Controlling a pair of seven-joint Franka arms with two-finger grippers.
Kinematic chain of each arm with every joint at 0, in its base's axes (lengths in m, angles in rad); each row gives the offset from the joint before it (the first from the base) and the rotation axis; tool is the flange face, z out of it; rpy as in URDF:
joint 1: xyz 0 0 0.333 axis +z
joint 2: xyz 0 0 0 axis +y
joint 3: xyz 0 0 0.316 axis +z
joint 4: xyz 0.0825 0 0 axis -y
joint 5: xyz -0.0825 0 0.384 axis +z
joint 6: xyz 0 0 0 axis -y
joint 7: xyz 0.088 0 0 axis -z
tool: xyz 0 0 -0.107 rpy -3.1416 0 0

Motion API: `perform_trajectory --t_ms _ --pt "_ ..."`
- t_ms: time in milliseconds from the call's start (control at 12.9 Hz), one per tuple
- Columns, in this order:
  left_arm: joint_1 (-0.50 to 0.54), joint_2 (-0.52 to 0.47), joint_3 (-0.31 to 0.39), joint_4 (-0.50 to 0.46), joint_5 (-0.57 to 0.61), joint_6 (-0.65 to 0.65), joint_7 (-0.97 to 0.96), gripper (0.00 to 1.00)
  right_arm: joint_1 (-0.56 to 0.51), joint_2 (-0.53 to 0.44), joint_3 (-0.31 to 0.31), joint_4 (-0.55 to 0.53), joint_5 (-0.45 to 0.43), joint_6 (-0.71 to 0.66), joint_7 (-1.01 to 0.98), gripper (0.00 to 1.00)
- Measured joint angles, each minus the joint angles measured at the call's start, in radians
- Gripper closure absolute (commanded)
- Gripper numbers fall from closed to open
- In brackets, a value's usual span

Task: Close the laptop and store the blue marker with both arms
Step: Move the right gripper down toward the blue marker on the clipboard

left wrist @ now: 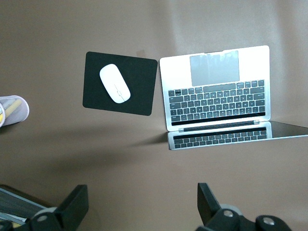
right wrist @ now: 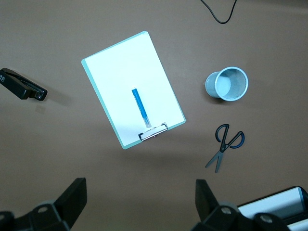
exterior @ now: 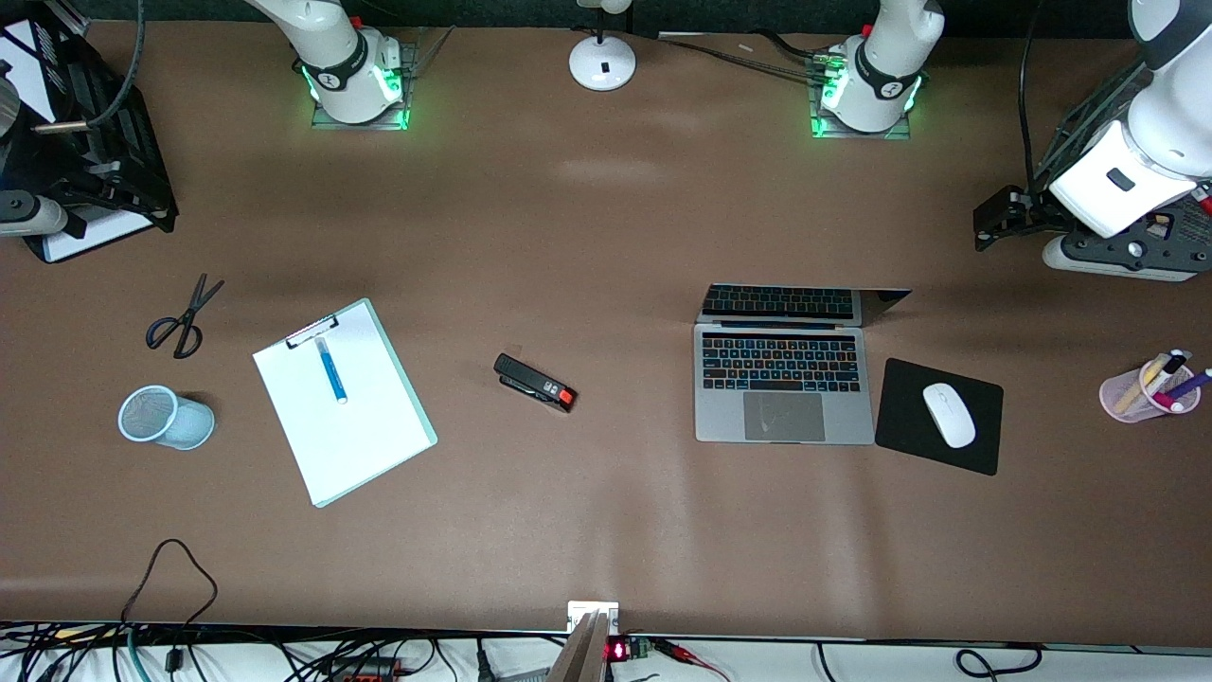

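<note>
Nothing of the task is done yet: the laptop (exterior: 782, 377) stands open toward the left arm's end of the table, its screen raised on the side toward the robots' bases, with a black mouse pad (exterior: 939, 414) and white mouse (exterior: 949, 414) just beside it. The blue marker (exterior: 331, 371) lies on the paper of a clipboard (exterior: 343, 400), well apart from the laptop toward the right arm's end of the table, with a stapler (exterior: 535, 383) between the two. Its long axis runs roughly along the clipboard's length, one end close to the metal clip. A mesh cup (exterior: 166, 416) stands upright near the clipboard, farther from the laptop, and scissors (exterior: 184, 317) lie close by; a pink cup of pens (exterior: 1149, 388) stands past the mouse pad. The left gripper (left wrist: 143, 211) hangs high over the table by the laptop's hinge side, fingers spread wide and empty. The right gripper (right wrist: 141, 209) hangs likewise over the table beside the clipboard's clip end, fingers parted, holding nothing. So the split looks plain: the left arm is nearer the laptop, the right arm nearer the marker, and the right gripper would likely need its fingers set across the marker's length.
</note>
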Motion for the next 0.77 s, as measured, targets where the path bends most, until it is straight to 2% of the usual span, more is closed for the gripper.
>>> perform_trajectory --t_ms 387,697,775 --pt "0.0 0.0 0.0 0.0 0.0 0.0 0.0 0.0 0.004 0.035 0.002 -0.003 0.032 0.009 0.0 0.0" --pt "0.0 0.005 0.0 0.0 0.0 -0.004 0.0 0.0 0.004 0.252 0.003 -0.014 0.062 0.186 -0.003 0.0" --pt "-0.001 0.013 0.0 0.0 0.0 -0.008 0.0 0.09 0.004 0.314 0.004 -0.014 0.063 0.211 -0.013 0.0"
